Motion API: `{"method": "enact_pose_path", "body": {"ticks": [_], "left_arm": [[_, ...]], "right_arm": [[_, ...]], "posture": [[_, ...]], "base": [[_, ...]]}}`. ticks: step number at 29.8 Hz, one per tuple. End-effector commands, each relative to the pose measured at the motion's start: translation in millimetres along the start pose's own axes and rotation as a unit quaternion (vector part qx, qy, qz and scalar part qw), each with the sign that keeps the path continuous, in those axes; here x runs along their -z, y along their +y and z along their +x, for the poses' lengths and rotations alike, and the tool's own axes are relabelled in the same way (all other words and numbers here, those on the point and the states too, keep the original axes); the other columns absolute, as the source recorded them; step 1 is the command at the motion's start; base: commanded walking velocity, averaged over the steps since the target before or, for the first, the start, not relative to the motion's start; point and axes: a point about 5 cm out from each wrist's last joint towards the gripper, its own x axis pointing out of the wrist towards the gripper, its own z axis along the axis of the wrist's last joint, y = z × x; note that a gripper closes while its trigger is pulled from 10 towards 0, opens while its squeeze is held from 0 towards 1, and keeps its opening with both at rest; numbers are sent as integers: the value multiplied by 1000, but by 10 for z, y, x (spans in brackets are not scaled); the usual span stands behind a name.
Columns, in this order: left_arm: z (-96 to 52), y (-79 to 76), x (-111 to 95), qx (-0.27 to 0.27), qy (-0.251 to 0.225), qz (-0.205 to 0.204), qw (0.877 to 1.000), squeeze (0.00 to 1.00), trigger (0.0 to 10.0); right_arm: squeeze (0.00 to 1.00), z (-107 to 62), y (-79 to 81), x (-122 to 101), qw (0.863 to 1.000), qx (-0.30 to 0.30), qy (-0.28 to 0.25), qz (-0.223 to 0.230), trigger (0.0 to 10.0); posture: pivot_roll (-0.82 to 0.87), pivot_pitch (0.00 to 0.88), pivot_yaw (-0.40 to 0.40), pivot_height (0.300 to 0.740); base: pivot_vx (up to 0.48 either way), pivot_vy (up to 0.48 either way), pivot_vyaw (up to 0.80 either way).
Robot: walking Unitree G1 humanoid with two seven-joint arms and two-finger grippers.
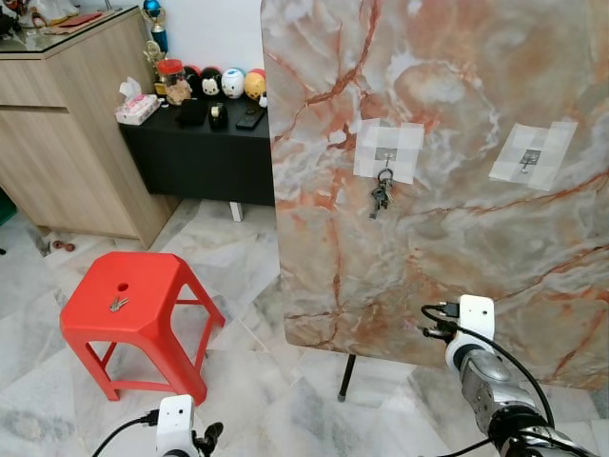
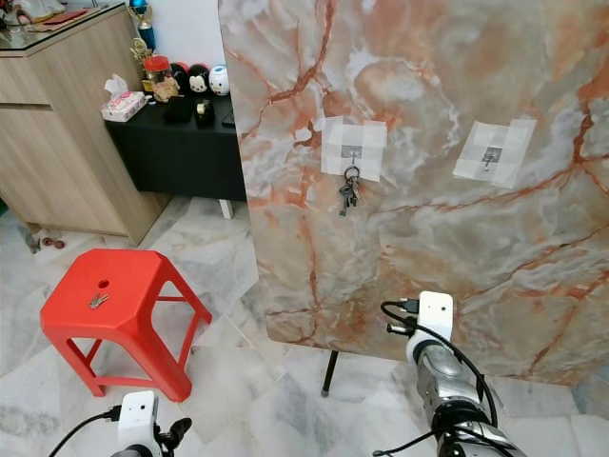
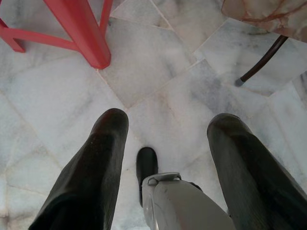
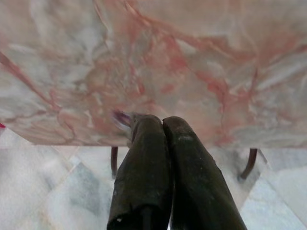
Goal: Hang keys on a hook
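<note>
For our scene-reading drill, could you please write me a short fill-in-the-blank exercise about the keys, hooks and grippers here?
1. A bunch of keys hangs from the ____ of the two hooks on the marble board.
2. A couple of keys lie on the ____ stool.
3. The left gripper points at the floor with its fingers ____.
4. The right gripper has its fingers ____.

Missing words: left; red; open; shut

I'm looking at a home living area: marble floor tiles [image 1: 238, 276], wood cabinet [image 1: 67, 143], low black side table [image 1: 195, 157] w/ cartoon toys [image 1: 221, 83] & tissue box [image 1: 137, 108], red plastic stool [image 1: 133, 309], marble-look board [image 1: 447, 181] w/ taped hooks [image 1: 386, 152].
</note>
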Motion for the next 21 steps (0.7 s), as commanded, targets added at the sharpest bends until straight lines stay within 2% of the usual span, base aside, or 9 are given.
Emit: {"method": "enact_pose_path", "body": {"ticks": [1,8,10,13,16,17,18,19,21], "left_arm": [[-16,5,50,-3,6,5,1000,0,10000],[-44,4,128,-2,11,3,1000,0,10000],[-66,26,174,-3,14,3,1000,0,10000],[-117,84,274,-7,23,2,1000,0,10000],[-137,101,316,-8,27,1,1000,0,10000],[-155,113,353,-9,30,0,1000,0,10000],[-155,113,353,-9,30,0,1000,0,10000],[-171,124,384,-10,33,0,999,0,10000],[-188,137,414,-10,36,-1,999,0,10000]], "right_arm": [[0,13,42,-108,1000,-10,-21,-8,10000],[0,16,3,-246,998,8,-52,-31,10000],[0,12,-13,-373,996,17,-84,-37,10000],[0,-18,4,-633,986,26,-155,-49,10000],[0,-50,34,-753,979,26,-195,-50,10000],[0,-96,71,-855,970,20,-237,-45,10000],[0,-96,71,-855,970,20,-237,-45,10000],[0,-146,104,-924,961,15,-272,-45,10000],[0,-208,139,-983,950,6,-309,-46,10000]], "posture": [[-8,0,1,740],[-7,0,-1,740],[-9,0,0,740],[-9,0,0,740],[-11,0,-1,740],[-10,0,-2,740],[-10,0,-2,740],[-11,0,-2,740],[-12,0,-1,740]], "base": [[0,0,0],[0,0,0],[0,0,0],[0,0,0],[0,0,0],[0,0,0],[0,0,0],[0,0,0],[0,0,0]]}}
